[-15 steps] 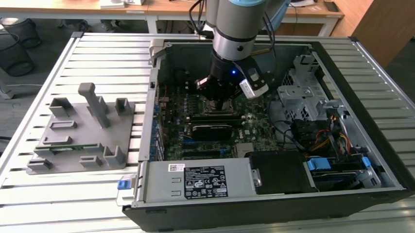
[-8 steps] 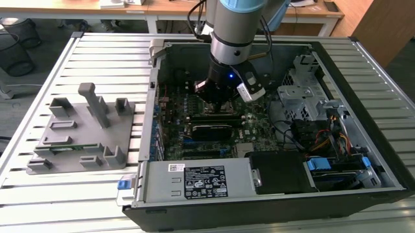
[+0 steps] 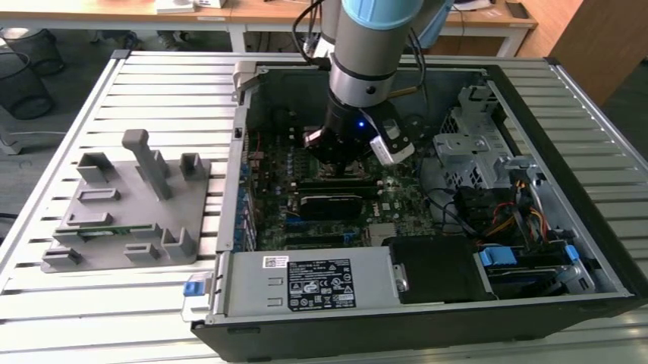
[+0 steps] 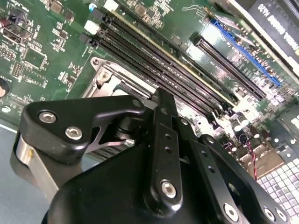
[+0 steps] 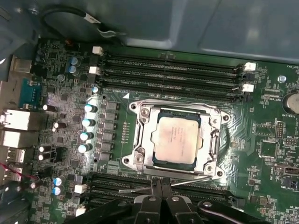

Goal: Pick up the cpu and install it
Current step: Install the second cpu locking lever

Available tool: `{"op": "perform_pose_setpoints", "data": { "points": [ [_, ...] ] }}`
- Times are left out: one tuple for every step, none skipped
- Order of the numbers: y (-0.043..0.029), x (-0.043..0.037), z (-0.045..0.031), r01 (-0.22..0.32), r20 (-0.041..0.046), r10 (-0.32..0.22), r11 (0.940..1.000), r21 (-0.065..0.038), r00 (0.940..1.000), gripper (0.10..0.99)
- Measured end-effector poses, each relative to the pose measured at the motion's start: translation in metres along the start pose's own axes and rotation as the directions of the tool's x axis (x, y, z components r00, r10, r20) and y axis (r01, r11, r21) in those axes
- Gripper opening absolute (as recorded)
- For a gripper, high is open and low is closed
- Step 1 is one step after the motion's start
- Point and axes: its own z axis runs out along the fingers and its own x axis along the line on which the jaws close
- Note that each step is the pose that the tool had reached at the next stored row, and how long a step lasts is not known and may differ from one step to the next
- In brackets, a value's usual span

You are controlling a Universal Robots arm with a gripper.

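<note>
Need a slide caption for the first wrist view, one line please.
CPU seated in the motherboard socket, with the gripper closed and empty just beside the socket.

the cpu (image 5: pixel 175 138): small flat square chip, dull silver-grey metal top with a thin darker rim, showing in the first wrist view. it lies flat and level inside the metal socket frame (image 5: pixel 140 140) on the green motherboard (image 5: pixel 266 135), its edges square to the frame, with the frame's bright steel border around all four sides. the socket sits between two banks of long black memory slots (image 5: pixel 168 70), one bank along each of two opposite sides, and nothing rests on the chip's top face.
</note>
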Motion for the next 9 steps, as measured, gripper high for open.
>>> {"op": "perform_pose_setpoints", "data": {
  "points": [
    [-0.0008,0.0001,-0.0001,0.0,0.0008,0.0,1.0,-0.008,1.0,0.106],
    [-0.0015,0.0002,-0.0001,0.0,0.0016,0.0,0.9999,-0.016,1.0,0.106],
    [-0.0024,0.0003,-0.0001,0.001,0.0026,0.0,0.9997,-0.025,1.0,0.106],
    [-0.0034,0.0004,-0.0001,0.001,0.0032,-0.001,0.9995,-0.032,1.0,0.106],
    [-0.0046,0.0005,0.0,0.001,0.0036,-0.001,0.9994,-0.036,1.0,0.106],
    [-0.0061,0.0006,0.0,0.001,0.0039,-0.001,0.9993,-0.038,1.0,0.106],
    [-0.0075,0.0008,0.0,0.001,0.0041,-0.001,0.9991,-0.042,1.0,0.106],
    [-0.0087,0.0009,-0.0001,0.001,0.0044,-0.001,0.9989,-0.047,1.0,0.106],
    [-0.0099,0.001,-0.0001,0.001,0.0048,-0.001,0.9987,-0.051,1.0,0.106]
  ]
}}
